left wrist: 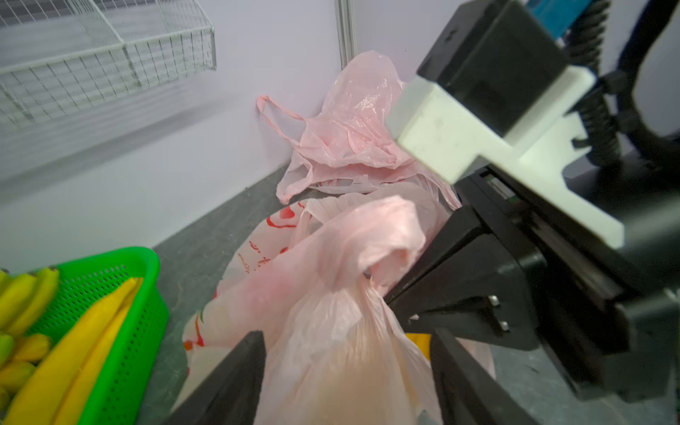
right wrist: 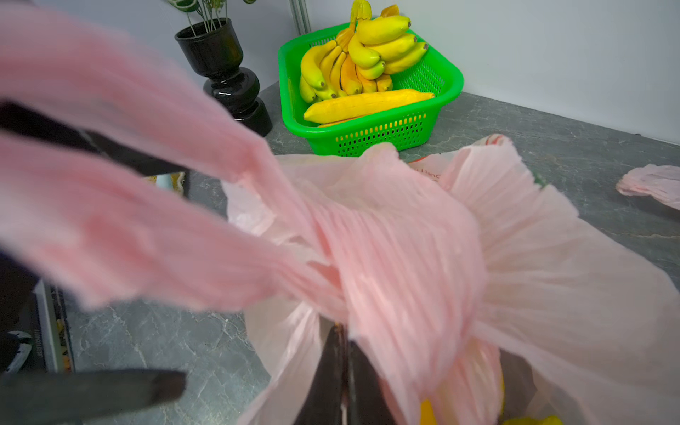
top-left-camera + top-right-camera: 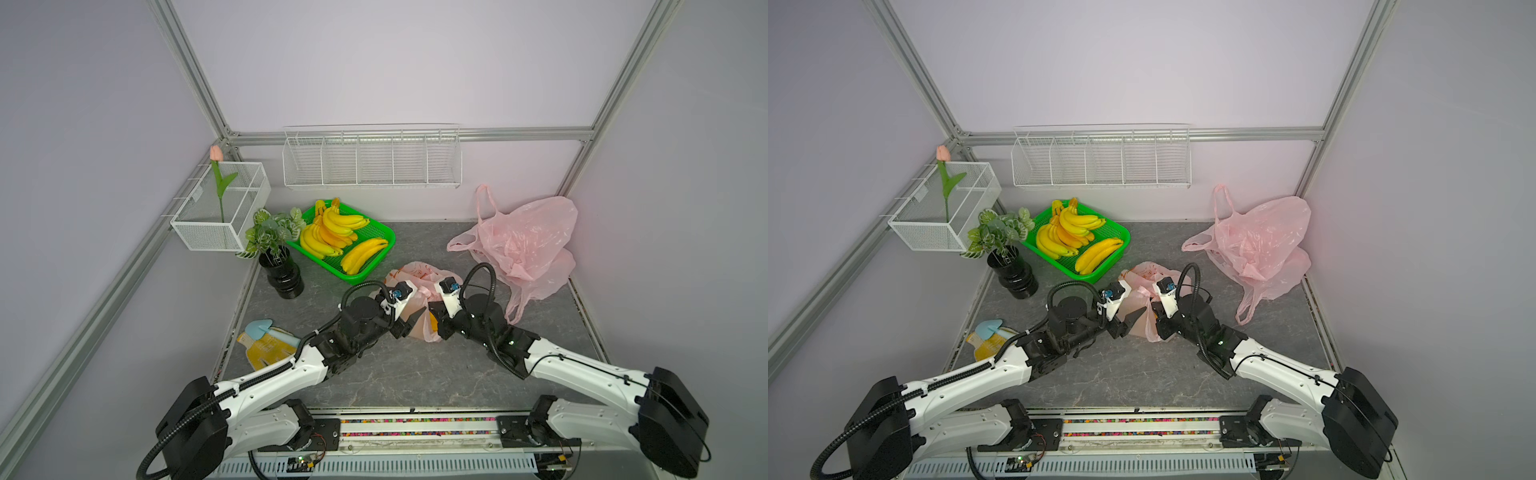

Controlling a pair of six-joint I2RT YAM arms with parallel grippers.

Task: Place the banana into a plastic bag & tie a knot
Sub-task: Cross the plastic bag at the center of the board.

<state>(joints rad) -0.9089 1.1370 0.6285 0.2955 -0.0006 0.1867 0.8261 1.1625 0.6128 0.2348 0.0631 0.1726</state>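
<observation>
As seen from the left wrist, looks well past the bagging step: shows a yellow sliver of banana [image 1: 417, 342] already inside the plastic bag [image 1: 331, 316], and the left end effector [image 1: 347, 333] spread wide astride the gathered neck, pinching nothing. Shows also a twisted loop of film [image 1: 371, 257] above that neck, perhaps a first knot; cannot tell how tight. From the right wrist, finds the right end effector [image 2: 342, 368] squeezed shut on a fold of the same bag, with two handle strips [image 2: 165, 110] stretched off toward the open black fingers [image 2: 110, 393] opposite, blurred and close to the lens. In both top views, places the bag at the middle of the table [image 3: 395, 374], hemmed in by both arms, close to the green basket [image 3: 376, 264] of spare bananas [image 3: 332, 232] but apart from the loose pink bags [image 3: 528, 245] near the far corner. Leaves, on this reading, cinching or finishing the knot, then letting go.
</observation>
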